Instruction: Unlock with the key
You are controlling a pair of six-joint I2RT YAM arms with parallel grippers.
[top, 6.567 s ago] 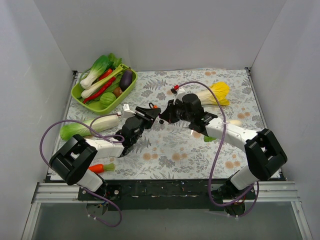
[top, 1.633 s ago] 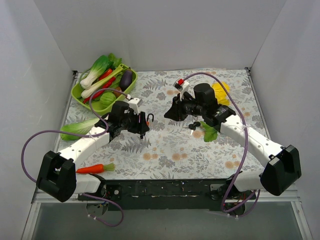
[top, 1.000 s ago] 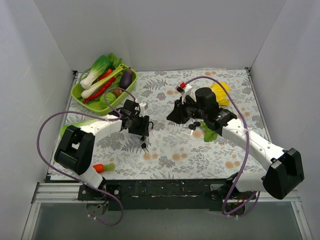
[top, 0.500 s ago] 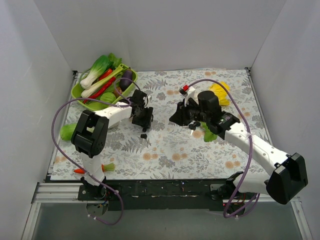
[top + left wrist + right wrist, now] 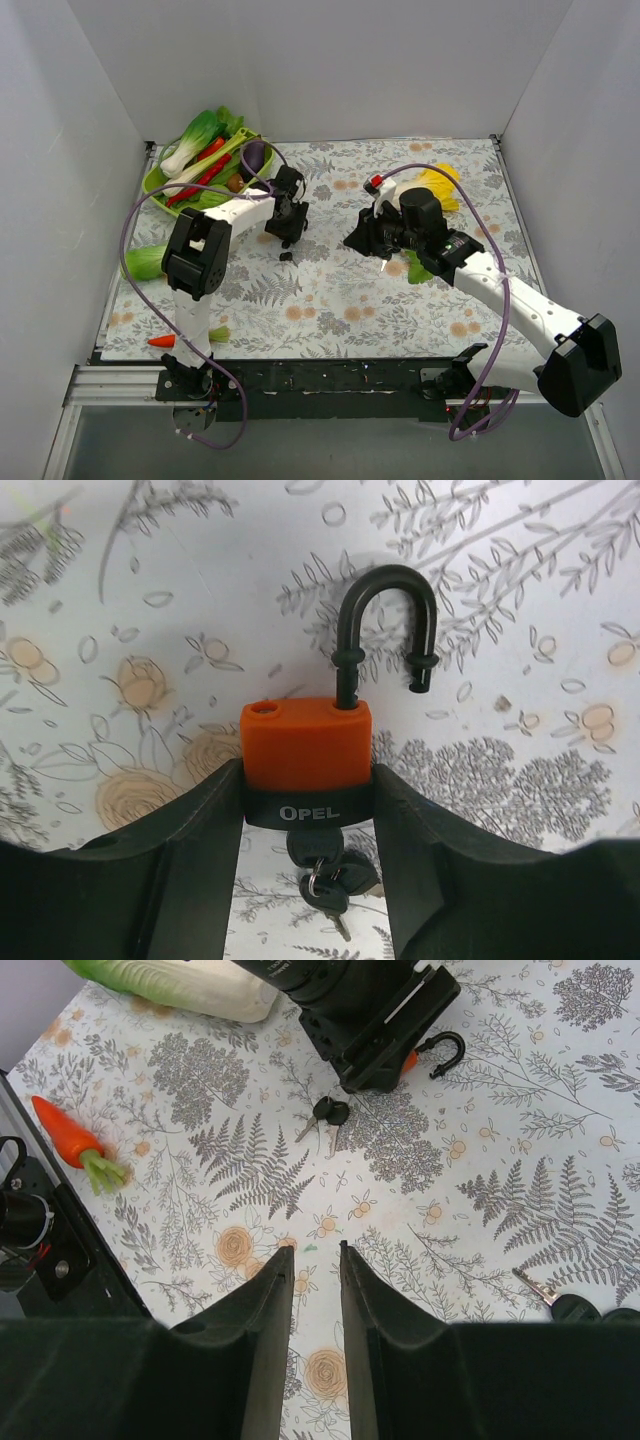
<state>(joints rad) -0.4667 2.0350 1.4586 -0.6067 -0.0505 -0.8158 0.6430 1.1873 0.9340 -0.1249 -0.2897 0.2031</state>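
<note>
Padlock (image 5: 305,742), orange with a black band, pinched on both sides by the left gripper (image 5: 305,780) and held over the flowery surface (image 5: 120,600). Black loop (image 5: 385,620) standing up, one end out of its hole. Key (image 5: 306,848) poking out of the underside, mostly hidden by the lock body, only the dark head showing. Spare keys (image 5: 330,892) on a little ring under it, half in shadow. Hanging free or touching the surface: cannot tell.

Right gripper (image 5: 317,1255) off to the side, well apart from the lock. Fingers (image 5: 275,1300) a little apart, nothing between them, only flower print showing through the gap. Loose key (image 5: 560,1305) at the lower right edge of the right wrist view, its dark head partly cut off by the frame.

From above, hard to pick out the lock: too small and dark, tucked under the left gripper. Green basket (image 5: 160,192) of vegetables (image 5: 205,150) in the far left corner, its near end hidden by the left arm (image 5: 235,210). Yellow cabbage (image 5: 440,182) half hidden behind the right arm (image 5: 480,275). Carrot (image 5: 163,341) at the near left, its middle covered by the left arm, orange tip and green top showing on either side.
</note>
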